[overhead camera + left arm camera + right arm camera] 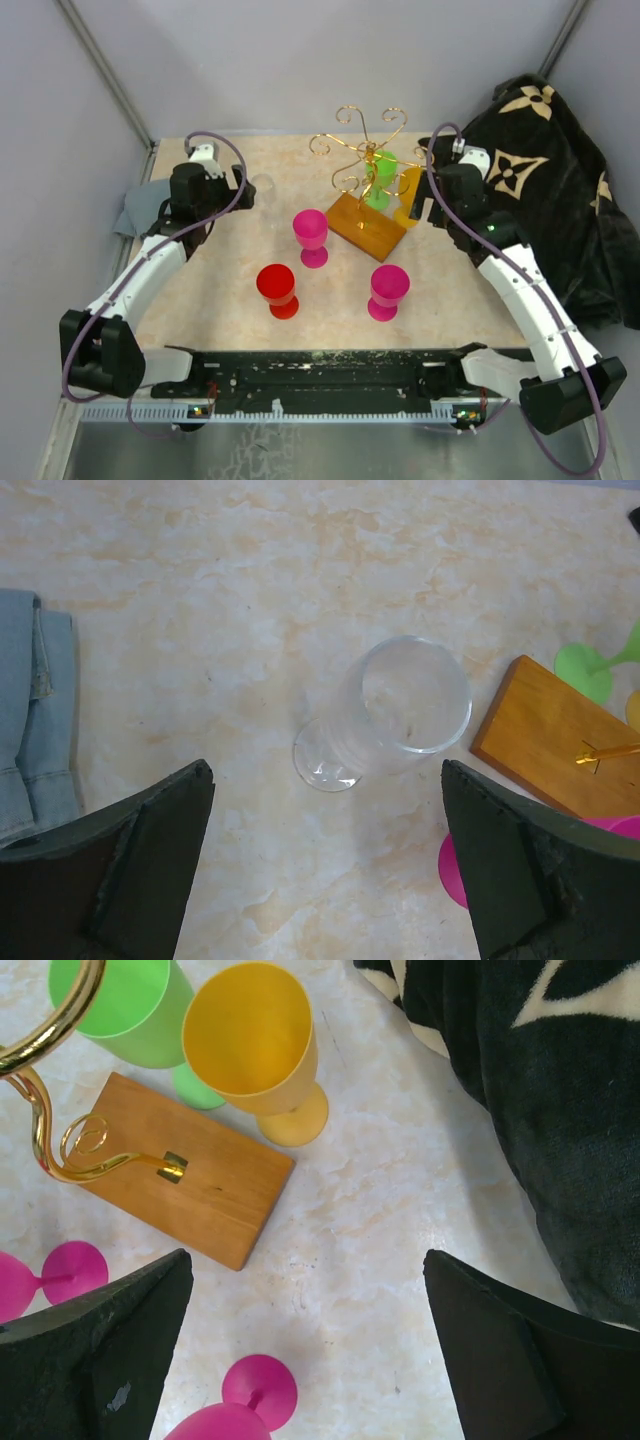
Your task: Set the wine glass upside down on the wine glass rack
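Left gripper (327,772) and right gripper (307,1258) gape empty; one clear wine glass (400,705), five opaque coloured goblets (277,285), one scrolled gold-wire rack (366,227) on wood.

my right gripper (310,1360) hangs wide open above the pale tabletop (370,1230). left of it lies the wine glass rack (190,1175); a yellow glass (255,1045) and a green glass (125,1005) stand upright beyond, dark cloth (540,1090) right.

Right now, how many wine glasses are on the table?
6. Clear glass at left rear; red glass front centre; one magenta glass left of the rack, another in front; green glass and yellow glass behind its base. No others visible.
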Robot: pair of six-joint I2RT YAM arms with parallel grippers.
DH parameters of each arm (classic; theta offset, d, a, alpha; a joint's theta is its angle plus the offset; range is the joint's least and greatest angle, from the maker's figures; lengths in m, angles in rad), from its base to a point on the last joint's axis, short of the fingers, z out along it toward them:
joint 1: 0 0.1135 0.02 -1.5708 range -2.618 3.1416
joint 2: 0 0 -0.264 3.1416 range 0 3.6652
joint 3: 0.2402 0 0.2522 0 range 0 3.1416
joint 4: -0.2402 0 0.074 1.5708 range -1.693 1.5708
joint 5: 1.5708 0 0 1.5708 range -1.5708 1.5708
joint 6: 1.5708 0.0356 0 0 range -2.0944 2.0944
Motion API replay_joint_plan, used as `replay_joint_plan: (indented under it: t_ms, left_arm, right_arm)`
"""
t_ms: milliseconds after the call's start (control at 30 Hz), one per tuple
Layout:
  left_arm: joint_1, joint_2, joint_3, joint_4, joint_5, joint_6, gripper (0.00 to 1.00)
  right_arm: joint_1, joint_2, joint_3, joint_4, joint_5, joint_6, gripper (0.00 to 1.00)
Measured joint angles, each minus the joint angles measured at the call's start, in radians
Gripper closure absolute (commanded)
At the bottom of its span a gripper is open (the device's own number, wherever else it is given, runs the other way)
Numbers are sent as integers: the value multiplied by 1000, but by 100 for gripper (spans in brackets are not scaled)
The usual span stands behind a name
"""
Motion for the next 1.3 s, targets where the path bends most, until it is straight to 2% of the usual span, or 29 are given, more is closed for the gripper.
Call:
replay_joint_plan:
  t_ms: [433, 733, 867, 1033, 1167, 1300]
  left_arm:
    - [0, 21, 0, 6, -54, -5, 0]
    - [2, 43, 16, -2, -34, -28, 0]
    - [4, 45, 19, -2, -16, -33, 3]
    - [4, 45, 32, -14, -15, -45, 3]
    - [4, 45, 38, -18, -14, -53, 2]
    - [4, 44, 45, -31, -8, -58, 0]
  right_arm:
    - [0, -57, -10, 14, -41, -7, 2]
    - [-2, -63, -15, 12, -23, -6, 5]
    - [-67, -56, -15, 6, -30, -2, 7]
    - [-185, -5, -15, 8, -48, 5, 10]
    - [-194, 80, -13, 18, -78, 5, 16]
    - [-201, 164, -13, 46, -121, 23, 18]
